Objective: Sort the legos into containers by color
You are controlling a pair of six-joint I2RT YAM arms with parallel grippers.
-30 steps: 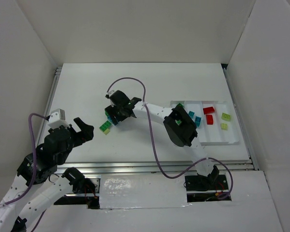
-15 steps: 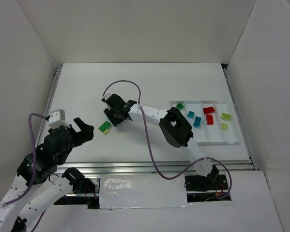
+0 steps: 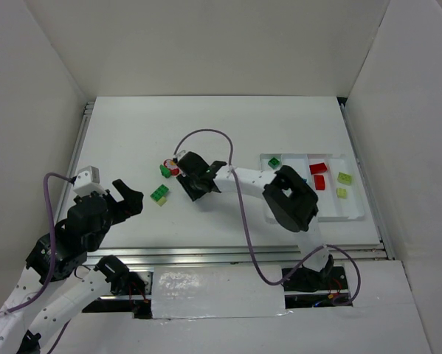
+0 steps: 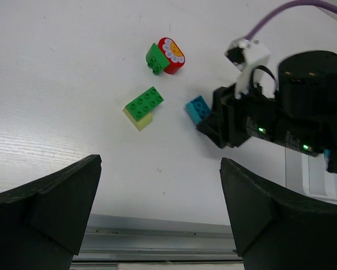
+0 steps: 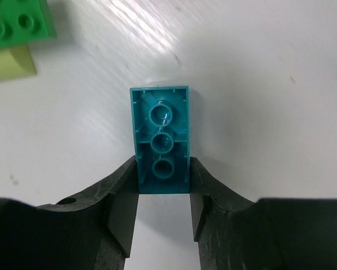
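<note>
1. The right tool (image 5: 162, 166) is clamped on a teal brick (image 5: 161, 135). One finger sits on each long side, and the brick's hollow underside faces the wrist cam.
2. From overhead, that right tool (image 3: 193, 184) is a bit left of the frame's center, over the white table (image 3: 132, 133). I can't tell if the brick is off the table or touching it.
3. In the left wrist view, the teal brick (image 4: 197, 109) pokes out at the tip of the right tool (image 4: 210, 121), just right of center.
4. The left tool (image 4: 160, 209) is wide open with nothing in it. Overhead it's in the lower left (image 3: 125, 198).
5. Loose stuff on the table:
   - A green brick (image 4: 144, 103) is stacked on a pale yellow brick (image 4: 140, 120), just left of the teal one.
   - Further up, a small green brick (image 4: 154, 58) touches a red rounded piece (image 4: 172, 53) with a flower print.
6. The white tray (image 3: 350, 217) sits on the right side of the overhead frame, partly hidden by the right arm.
   - The leftmost compartment has one green brick (image 3: 274, 161).
   - The third compartment has two red bricks (image 3: 317, 168).
   - The rightmost compartment has two yellow-green bricks (image 3: 344, 178).
   - The second compartment is mostly covered by the arm.
</note>
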